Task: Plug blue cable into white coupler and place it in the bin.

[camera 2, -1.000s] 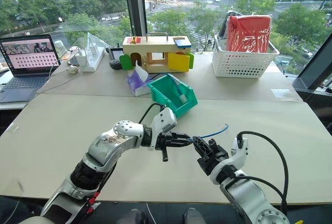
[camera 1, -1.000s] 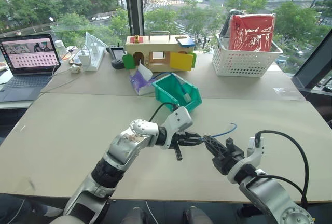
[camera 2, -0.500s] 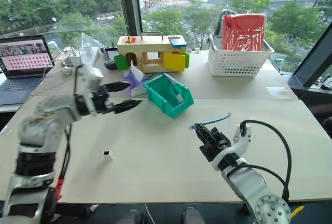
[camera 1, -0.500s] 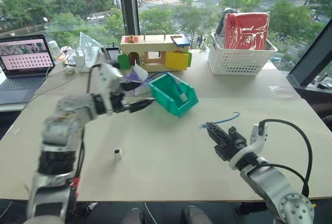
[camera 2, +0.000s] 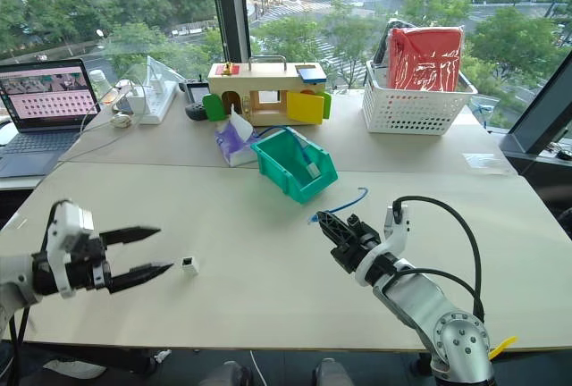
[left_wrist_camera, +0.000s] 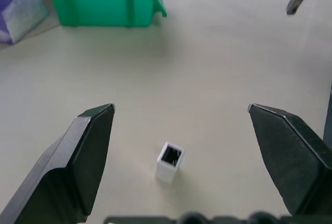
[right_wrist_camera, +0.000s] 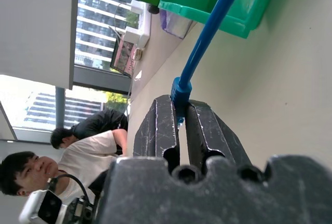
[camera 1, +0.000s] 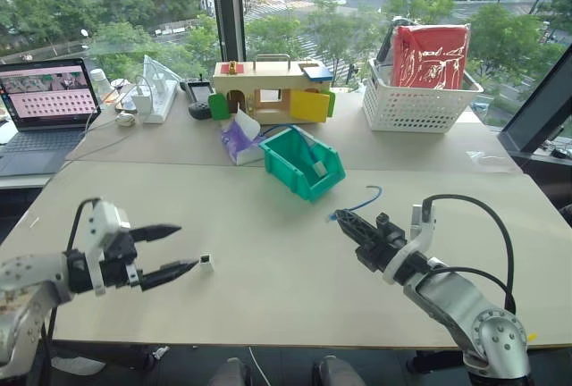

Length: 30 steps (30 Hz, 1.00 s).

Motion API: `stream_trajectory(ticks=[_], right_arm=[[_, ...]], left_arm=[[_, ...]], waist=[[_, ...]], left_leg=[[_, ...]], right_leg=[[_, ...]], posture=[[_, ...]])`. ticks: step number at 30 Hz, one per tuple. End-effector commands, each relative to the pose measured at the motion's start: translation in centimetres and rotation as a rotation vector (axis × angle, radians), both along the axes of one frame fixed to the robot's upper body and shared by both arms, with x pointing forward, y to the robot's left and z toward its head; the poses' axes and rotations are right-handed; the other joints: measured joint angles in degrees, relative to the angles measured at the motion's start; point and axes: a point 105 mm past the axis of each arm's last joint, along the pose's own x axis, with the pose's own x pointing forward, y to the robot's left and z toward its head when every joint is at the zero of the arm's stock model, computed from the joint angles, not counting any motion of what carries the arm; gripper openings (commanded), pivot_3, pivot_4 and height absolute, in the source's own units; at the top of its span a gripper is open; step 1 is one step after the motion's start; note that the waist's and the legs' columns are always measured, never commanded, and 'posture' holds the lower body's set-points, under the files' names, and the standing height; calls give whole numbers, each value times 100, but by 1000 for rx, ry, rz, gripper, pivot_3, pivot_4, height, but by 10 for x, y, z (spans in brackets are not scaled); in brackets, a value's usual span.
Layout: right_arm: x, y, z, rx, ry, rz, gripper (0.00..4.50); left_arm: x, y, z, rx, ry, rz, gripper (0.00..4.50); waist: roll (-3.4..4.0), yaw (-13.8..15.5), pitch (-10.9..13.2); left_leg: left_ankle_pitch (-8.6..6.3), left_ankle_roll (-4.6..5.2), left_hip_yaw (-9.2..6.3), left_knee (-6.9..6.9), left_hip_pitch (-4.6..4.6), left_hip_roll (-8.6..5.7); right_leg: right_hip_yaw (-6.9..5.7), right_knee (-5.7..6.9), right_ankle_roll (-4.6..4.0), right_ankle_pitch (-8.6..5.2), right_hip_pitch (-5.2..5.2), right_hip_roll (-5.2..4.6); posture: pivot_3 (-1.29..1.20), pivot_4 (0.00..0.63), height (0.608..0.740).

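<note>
While the left gripper (camera 1: 170, 250) hangs low at the lower left of the head view with its jaws spread wide and nothing between them, the white coupler (camera 1: 205, 263) stands on the table (camera 1: 268, 288) just beyond its fingertips, socket facing up. At lower right, the right gripper (camera 1: 340, 218) is clamped tight on one end of the blue cable (camera 1: 362, 200), whose free end curves up toward the green bin (camera 1: 288, 165) at the frame's centre.
</note>
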Motion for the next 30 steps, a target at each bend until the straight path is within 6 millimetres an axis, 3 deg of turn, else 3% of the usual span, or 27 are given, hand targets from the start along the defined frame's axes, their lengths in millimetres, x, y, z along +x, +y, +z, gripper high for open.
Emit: stream_trajectory(ticks=[1,8,15,18,26,27,30], right_arm=[[-4,6,8,13,-36,37,0],[-6,4,7,13,-40,13,0],[-8,4,7,7,-47,-2,0],[-8,4,7,6,-50,-8,0],[-9,2,7,2,-52,-36,0],[-9,1,7,3,-52,-40,0],[-9,0,8,5,-56,-60,0]], left_arm=[[8,-1,-26,32,-25,77,4444],[14,-11,-62,0,1,151,4444],[29,-27,-70,-19,-54,148,4444],[34,-32,-76,-10,-62,103,3785],[46,-29,-81,-3,-29,-2,761],[49,-32,-79,-10,-31,-16,511],[69,-59,-66,-50,-57,-77,498]], waist=[[1,31,0],[-11,37,-6],[-10,53,-7],[-10,50,-7],[-4,46,-12],[-3,54,-12],[-3,91,-12]], left_leg=[[0,0,4,-2,4,-2],[0,0,5,-3,-1,-1],[0,1,9,-3,7,-4],[0,1,10,-3,12,-5],[0,1,15,-3,15,-5],[0,1,14,-3,17,-5],[1,3,18,-3,20,-10]], right_leg=[[1,0,0,0,0,-9],[-1,-2,1,0,-2,-13],[-3,-2,4,1,10,-18],[-3,-1,3,1,16,-18],[-4,-2,4,0,20,-19],[-4,-2,4,0,22,-19],[-17,-4,8,-2,37,-27]], posture=[[0,150,730],[0,150,730],[0,150,730],[0,150,730],[0,150,730],[0,150,730],[0,150,730]])
